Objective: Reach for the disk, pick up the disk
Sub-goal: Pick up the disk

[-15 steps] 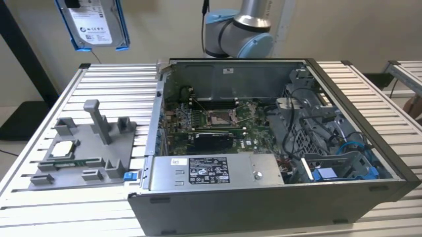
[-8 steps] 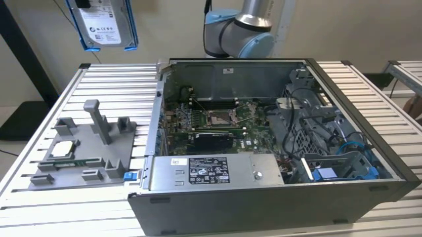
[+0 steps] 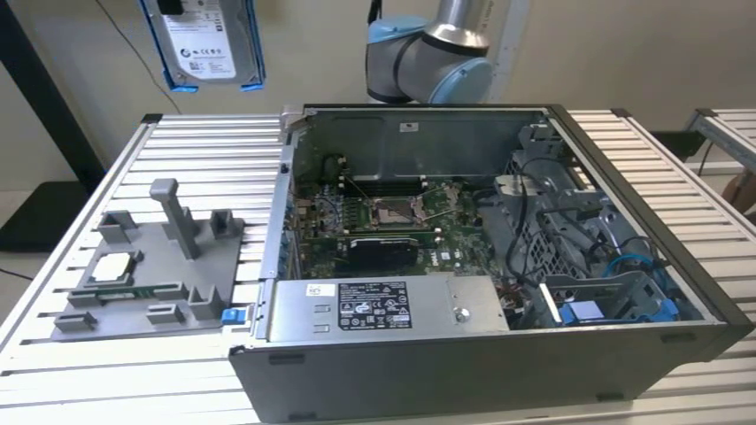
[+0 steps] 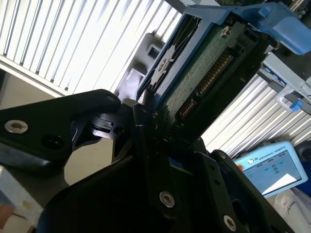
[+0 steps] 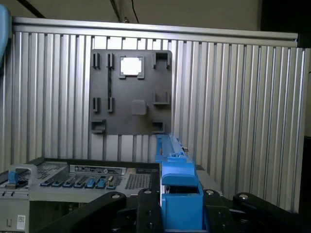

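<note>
The disk [image 3: 212,44], a silver drive with a white label in a bright blue bracket, hangs upright in the air high above the table's far corner at the exterior view's left. In the second wrist view the disk [image 4: 204,73] shows its green circuit-board side, and my gripper [image 4: 160,116] is shut on its upper edge with black fingers [image 4: 146,131] pressed on both faces. In the first wrist view the disk [image 5: 177,194] appears edge-on as a blue strip clamped in my gripper [image 5: 177,204].
An open computer case [image 3: 283,221] sits mid-table, with a blue cage [image 3: 603,310] in its near corner at the exterior view's right. A grey fixture plate [image 3: 154,266] holding a small silver chip [image 3: 112,266] lies on the slatted table [image 3: 71,354]. The arm's base [image 3: 431,62] stands behind the case.
</note>
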Available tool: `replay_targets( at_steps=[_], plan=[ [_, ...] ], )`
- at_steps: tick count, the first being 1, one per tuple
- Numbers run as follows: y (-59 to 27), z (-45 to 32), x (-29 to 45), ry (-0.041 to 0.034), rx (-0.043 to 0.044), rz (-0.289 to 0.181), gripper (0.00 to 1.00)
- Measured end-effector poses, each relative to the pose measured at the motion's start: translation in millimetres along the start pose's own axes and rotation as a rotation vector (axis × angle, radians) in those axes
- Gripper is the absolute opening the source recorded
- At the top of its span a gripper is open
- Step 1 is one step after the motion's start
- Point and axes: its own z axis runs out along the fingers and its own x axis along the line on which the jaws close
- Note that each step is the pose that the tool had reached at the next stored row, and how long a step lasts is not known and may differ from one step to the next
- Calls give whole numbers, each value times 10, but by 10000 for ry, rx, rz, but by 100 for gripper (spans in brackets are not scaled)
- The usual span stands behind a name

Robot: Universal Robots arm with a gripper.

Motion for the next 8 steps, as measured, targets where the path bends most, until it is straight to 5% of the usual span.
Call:
replay_targets(
  at_steps=[8],
  plan=[
    [-230, -5, 6, 0, 0, -2, 0]
  ],
)
